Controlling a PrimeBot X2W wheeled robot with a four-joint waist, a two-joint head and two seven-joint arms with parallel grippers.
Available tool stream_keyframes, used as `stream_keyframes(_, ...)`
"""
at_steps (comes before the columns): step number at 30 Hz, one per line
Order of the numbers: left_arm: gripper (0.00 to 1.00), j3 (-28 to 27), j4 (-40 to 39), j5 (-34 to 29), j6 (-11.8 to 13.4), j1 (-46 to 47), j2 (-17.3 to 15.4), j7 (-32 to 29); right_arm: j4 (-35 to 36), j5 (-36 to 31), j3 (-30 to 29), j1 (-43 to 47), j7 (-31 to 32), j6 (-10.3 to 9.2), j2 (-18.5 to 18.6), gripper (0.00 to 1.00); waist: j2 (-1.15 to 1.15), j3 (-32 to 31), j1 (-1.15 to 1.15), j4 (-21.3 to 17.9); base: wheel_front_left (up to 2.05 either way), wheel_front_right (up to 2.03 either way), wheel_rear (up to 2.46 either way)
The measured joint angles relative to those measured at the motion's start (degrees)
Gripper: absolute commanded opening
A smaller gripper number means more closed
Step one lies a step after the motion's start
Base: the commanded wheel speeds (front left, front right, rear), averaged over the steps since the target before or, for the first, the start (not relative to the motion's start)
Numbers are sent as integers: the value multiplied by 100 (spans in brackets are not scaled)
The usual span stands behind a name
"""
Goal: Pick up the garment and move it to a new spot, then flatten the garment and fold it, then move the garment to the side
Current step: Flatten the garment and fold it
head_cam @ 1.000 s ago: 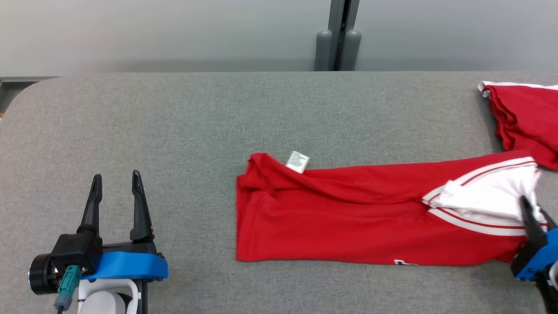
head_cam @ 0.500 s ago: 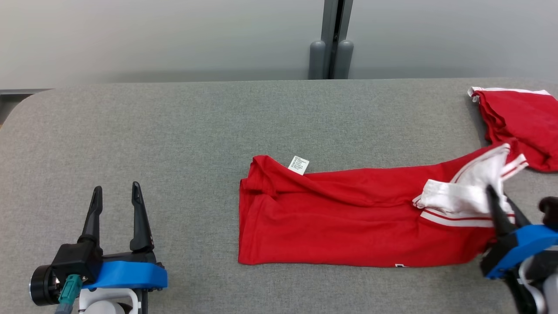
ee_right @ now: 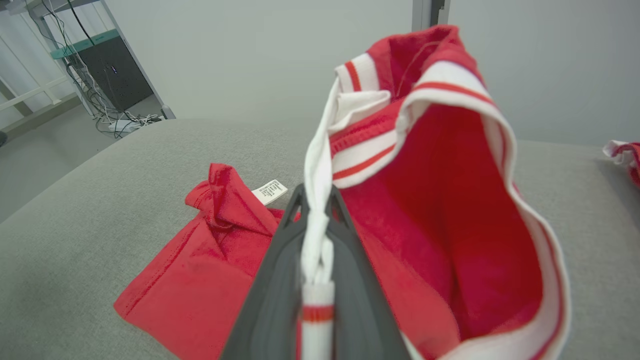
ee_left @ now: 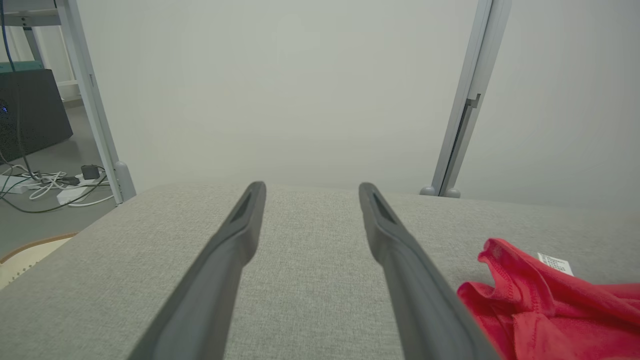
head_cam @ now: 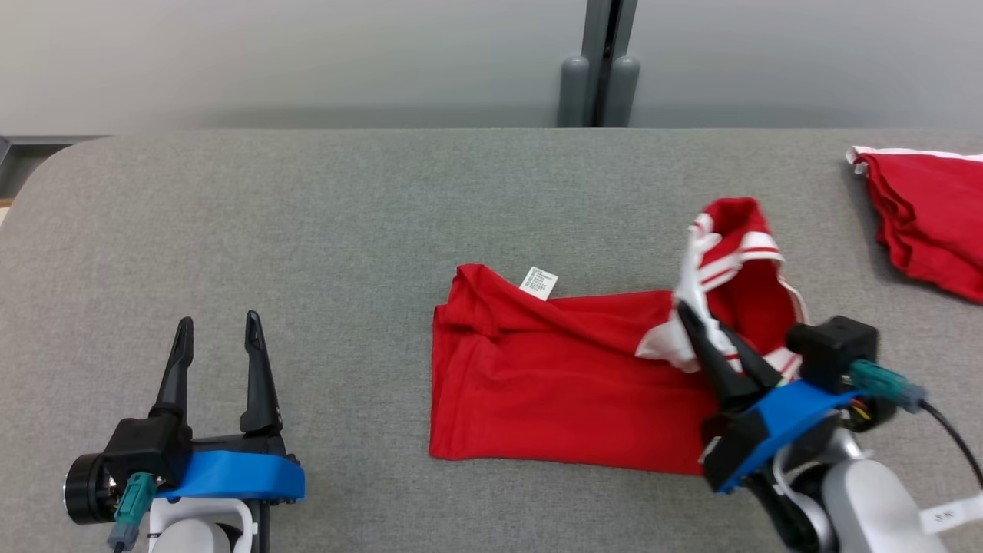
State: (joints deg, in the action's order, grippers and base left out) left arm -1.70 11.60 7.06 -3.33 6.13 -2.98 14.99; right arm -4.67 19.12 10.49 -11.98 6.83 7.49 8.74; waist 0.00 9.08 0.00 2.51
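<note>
At lower right, right pincer [head_cam: 700, 318] clamped on garment [head_cam: 553, 384] striped edge, tilted up-left; left pincer [head_cam: 218, 319] apart.

Left gripper [head_cam: 217, 319] sits low at lower left, fingers pointing straight up, spread wide, nothing between them. Right gripper [head_cam: 697, 316] at lower right, tilted up and to the left, with its fingers pinched tight on the garment [head_cam: 553, 384] edge.

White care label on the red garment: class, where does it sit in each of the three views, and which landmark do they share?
Head view: white care label at centre, on the red garment's far edge.
Left wrist view: lower right.
Right wrist view: left of centre.
Shared landmark: the grey upright post.
</note>
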Motion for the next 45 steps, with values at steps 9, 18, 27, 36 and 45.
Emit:
stream_keyframes(9, 100, 88, 40, 10, -7, 128, 2, 1, -240, 21, 814, -493, 29, 0, -266, 0, 0, 125, 0, 216, 0, 0, 0)
stream_keyframes(18, 100, 312, 89, 154, 55, 258, 4, 1, -961, 93, 1352, -1055, -165, 0, -532, 0, 0, 247, 0, 474, 0, 0, 0)
stream_keyframes(27, 100, 543, 119, 255, 127, 420, 4, 1, -1536, 416, 1781, -1395, -545, 0, -583, 0, 0, 395, 0, 703, 0, 0, 0)
stream_keyframes(36, 100, 559, 167, 287, 178, 456, 4, 0, -1796, 641, 2183, -1685, -950, 0, -586, 100, 0, 413, 0, 656, 0, 0, 0)
stream_keyframes(45, 100, 437, 156, 194, 141, 369, 5, 1, -1395, 21, 1524, -1689, -1549, 0, -547, 100, 0, 229, 0, 294, 0, 0, 0)
